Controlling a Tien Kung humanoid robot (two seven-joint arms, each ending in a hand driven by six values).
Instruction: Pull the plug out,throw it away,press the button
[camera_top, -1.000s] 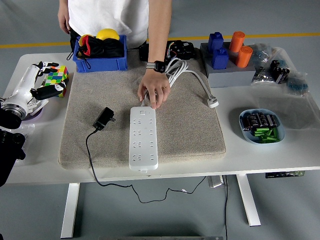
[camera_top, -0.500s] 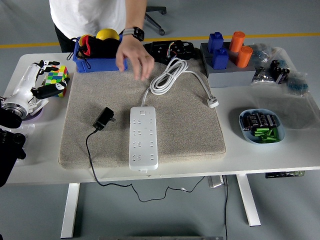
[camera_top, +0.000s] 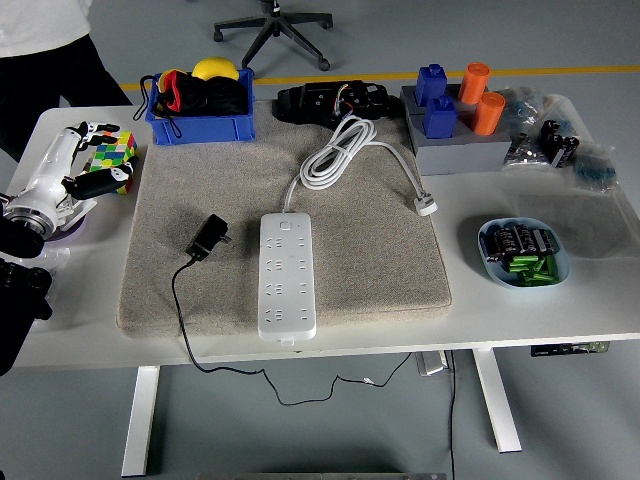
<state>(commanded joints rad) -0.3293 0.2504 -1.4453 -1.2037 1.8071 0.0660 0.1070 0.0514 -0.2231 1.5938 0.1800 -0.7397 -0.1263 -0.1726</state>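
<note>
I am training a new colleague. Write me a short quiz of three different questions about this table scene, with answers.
1. True or false: the black plug sits in the power strip.
2. What lies in the blue bowl? A) batteries B) cubes C) cables
3. Fill in: the strip lies on a ___ mat.

Key: 1 false, it lies beside the strip on the mat. 2 A. 3 beige.

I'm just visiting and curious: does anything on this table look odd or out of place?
Nothing is spilled or broken. One oddity: the black plug lies loose on the grey mat, left of the white power strip, in none of its sockets. Its cord dangles over the table's near edge.
</note>
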